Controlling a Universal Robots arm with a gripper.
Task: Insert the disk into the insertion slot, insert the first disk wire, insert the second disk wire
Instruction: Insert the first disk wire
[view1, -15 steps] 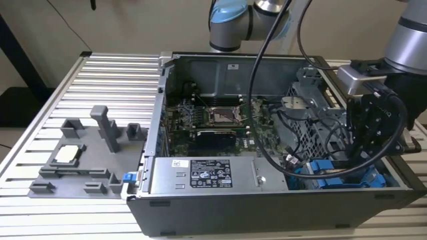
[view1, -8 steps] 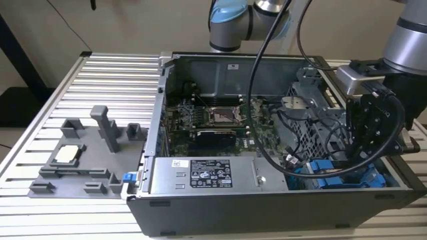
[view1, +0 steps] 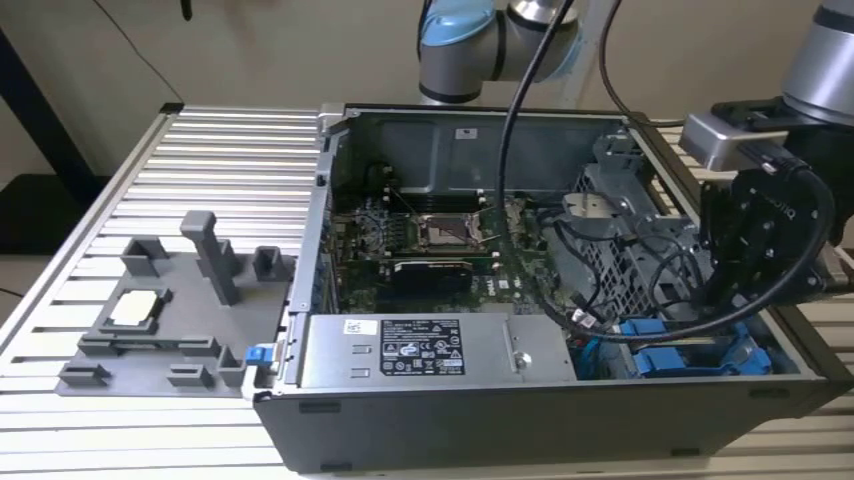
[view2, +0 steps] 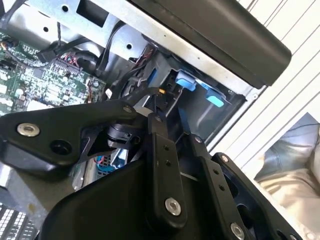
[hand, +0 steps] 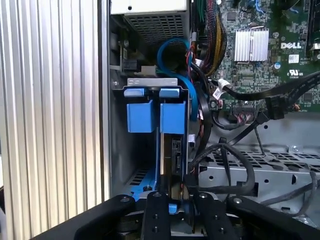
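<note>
The disk (hand: 176, 150) stands edge-on in the insertion slot (hand: 119, 155), its blue frame tab (hand: 173, 116) level with the tab of the other blue carrier (hand: 140, 116) beside it. My gripper (hand: 176, 201) reaches down over the slot, and its fingers (hand: 154, 212) flank the disk's near end and are part open. In the second wrist view the gripper (view2: 157, 99) comes to a point at the bay's blue parts. In the exterior view the gripper (view1: 747, 290) hangs over the blue carriers (view1: 667, 352) at the case's right corner. A black disk wire (hand: 227, 150) loops close to the fingertips.
The open computer case (view1: 534, 420) lies on a ribbed metal table (view1: 227, 150). A silver power-supply box (view1: 427, 350) sits beside the bay, the motherboard (view1: 427, 240) behind it. Black cables (hand: 280, 90) cross the board. A grey fixture plate (view1: 160, 320) stands at the exterior view's left.
</note>
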